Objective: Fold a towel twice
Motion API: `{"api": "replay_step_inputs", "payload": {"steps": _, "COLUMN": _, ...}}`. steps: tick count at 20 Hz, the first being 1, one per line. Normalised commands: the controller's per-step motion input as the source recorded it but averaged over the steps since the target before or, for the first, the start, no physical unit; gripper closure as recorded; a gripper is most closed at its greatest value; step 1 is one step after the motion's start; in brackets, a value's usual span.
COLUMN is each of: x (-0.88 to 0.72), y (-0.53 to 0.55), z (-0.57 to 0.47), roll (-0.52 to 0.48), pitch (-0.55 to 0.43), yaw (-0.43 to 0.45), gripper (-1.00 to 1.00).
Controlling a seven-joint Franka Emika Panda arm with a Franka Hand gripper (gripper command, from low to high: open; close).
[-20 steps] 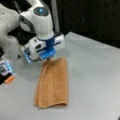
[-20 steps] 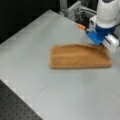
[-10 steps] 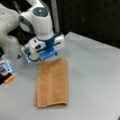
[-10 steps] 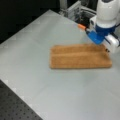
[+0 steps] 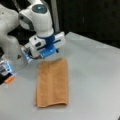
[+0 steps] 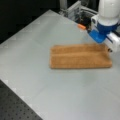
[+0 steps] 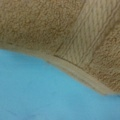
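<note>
- The towel [image 5: 52,83] is lying flat on the grey surface [image 5: 95,75] as a long, narrow orange-brown rectangle, already folded over on itself, with doubled layers showing at its end nearest a front view's bottom.
- In a front view the towel [image 6: 80,56] is stretching left to right across the surface [image 6: 37,50], with a shallow crease running along its length.
- The gripper [image 5: 50,53] is sitting low at the towel's end nearest a front view's top, its blue part just above or touching the cloth edge; I cannot tell which.
- In a front view the gripper [image 6: 100,37] is hanging over the towel's end at that view's right, under the white arm body.
- The gripper is released.
- The wrist view is showing the towel [image 7: 50,25] filling the upper half, its terry pile crossed by a paler woven stripe [image 7: 85,37], with a pale hem running along its lower edge.
- A blue mass [image 7: 37,95] is filling the wrist view's lower half, lying right against that hem.
- A small orange thing [image 5: 9,79] is lying near a front view's left edge, well apart from the towel.
</note>
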Motion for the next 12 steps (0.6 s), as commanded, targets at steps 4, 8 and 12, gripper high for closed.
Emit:
{"api": "replay_step_inputs", "payload": {"steps": 4, "x": 0.1, "y": 0.38, "z": 0.09, "roll": -0.029, "pitch": 0.056, "yaw": -0.119, "gripper": -1.0}}
{"api": "replay_step_inputs", "payload": {"steps": 8, "x": 0.23, "y": 0.29, "z": -0.02, "roll": -0.111, "pitch": 0.123, "yaw": -0.067, "gripper": -1.0}}
{"api": "replay_step_inputs", "payload": {"steps": 12, "x": 0.32, "y": 0.24, "z": -0.05, "roll": -0.199, "pitch": 0.159, "yaw": -0.059, "gripper": -1.0}}
